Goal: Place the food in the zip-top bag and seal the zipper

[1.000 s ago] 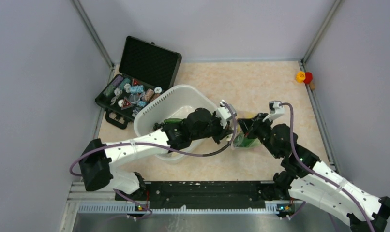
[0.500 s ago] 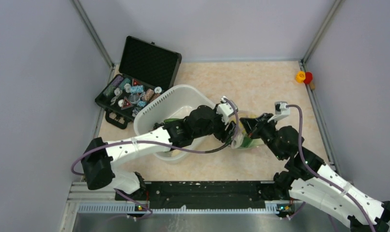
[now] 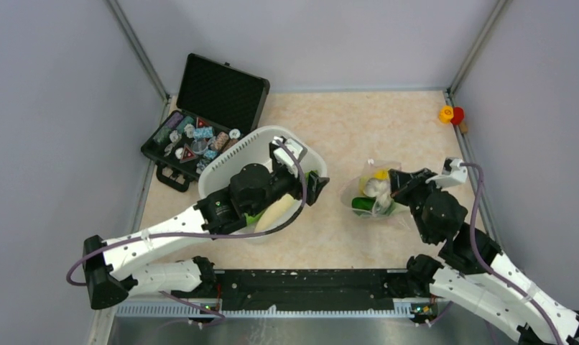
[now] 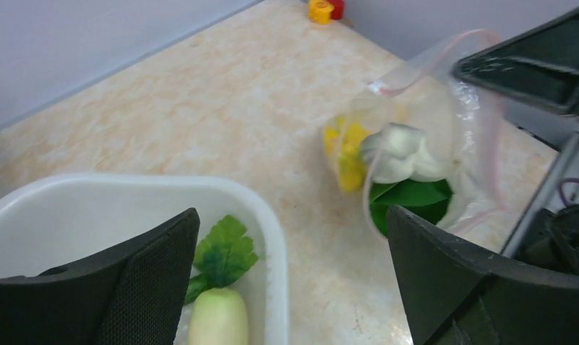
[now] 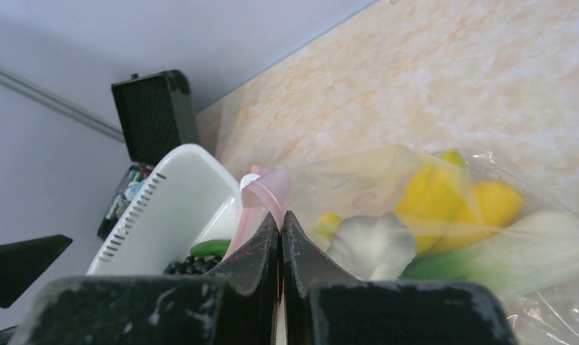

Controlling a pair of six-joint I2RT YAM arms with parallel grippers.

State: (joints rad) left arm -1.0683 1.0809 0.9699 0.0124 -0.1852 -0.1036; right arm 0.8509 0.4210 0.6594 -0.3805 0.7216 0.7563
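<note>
The clear zip-top bag lies right of centre, holding a yellow pepper and bok choy with dark green leaves. My right gripper is shut on the pinkish-red zipper at the bag's mouth, holding it up. Spread wide and holding nothing, my left gripper hovers over the right rim of the white tub. In the tub lie a white radish with green leaves, a cucumber and dark grapes.
An open black case of small colourful trinkets stands at the back left, touching the tub. A yellow and red toy sits in the far right corner. Grey walls close the table on three sides.
My left gripper opened and drew back left from the bag to the tub's rim. The bok choy now lies in the bag. My right gripper shifted right with the bag's mouth.
</note>
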